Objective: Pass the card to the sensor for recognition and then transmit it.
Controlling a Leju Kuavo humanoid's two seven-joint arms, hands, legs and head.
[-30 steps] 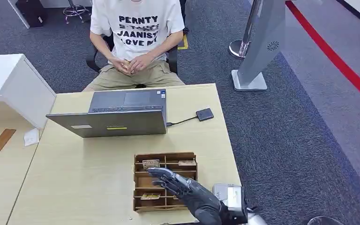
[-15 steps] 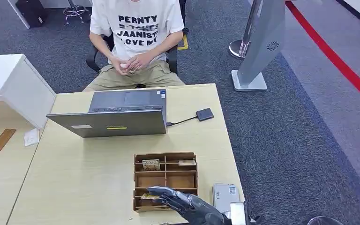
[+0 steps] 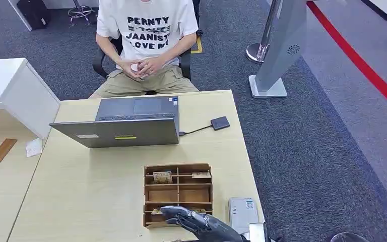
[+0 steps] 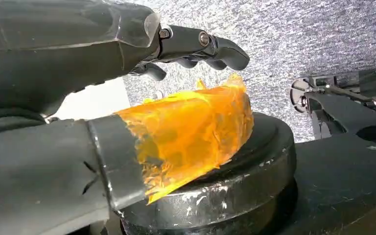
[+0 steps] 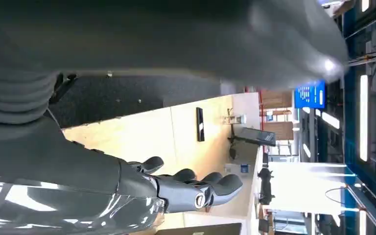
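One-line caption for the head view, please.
Right hand hovers open over the near row of the wooden card organizer, beside the grey sensor; a seated person waits behind the laptop.

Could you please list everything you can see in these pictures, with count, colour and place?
Table: one, light wood, centre.
Laptop: one, grey, far side of table, open toward the person.
Sensor: one, dark, right of laptop, cabled to it.
Card organiser: one, brown wood, near edge, cards in several compartments.
Device: one, grey, right of organiser.
Kiosk stand: one, grey, on carpet beyond table.
Person: one, white printed shirt, seated behind laptop.
Right hand: dark, fingers spread above organiser's near row.
Left hand: dark, hanging, orange tape on thumb.
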